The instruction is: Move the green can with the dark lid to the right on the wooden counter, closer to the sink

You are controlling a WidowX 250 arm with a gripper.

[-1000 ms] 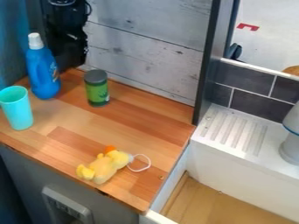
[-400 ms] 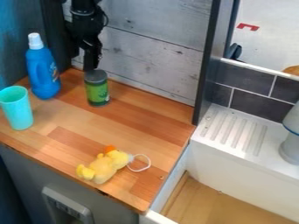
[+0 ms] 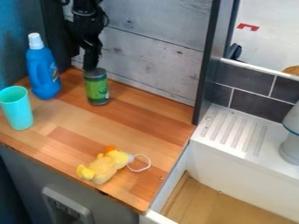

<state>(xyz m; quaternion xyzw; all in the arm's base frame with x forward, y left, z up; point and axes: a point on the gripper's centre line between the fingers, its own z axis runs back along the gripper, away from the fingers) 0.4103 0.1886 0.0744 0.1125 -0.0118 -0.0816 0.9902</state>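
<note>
Tin [image 3: 97, 91], green with a dark lid, stands upright on the wood counter [image 3: 140, 118] near the wall [image 3: 146, 57]. The black gripper [image 3: 90, 67] is right at its lid; I can't tell if it is wide or narrow. A push on the lid's edge could tip the tin, and it might roll into the yellow toy [image 3: 103, 167].

Black fingers [image 3: 90, 66] at green can [image 3: 97, 87], blue bottle [image 3: 43, 70], turquoise cup [image 3: 17, 108], yellow plush duck [image 3: 104, 166] on wooden counter [image 3: 125, 122]

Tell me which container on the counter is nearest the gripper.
The green can with the dark lid; the gripper is right at its lid, while the blue bottle and turquoise cup stand farther off.
</note>
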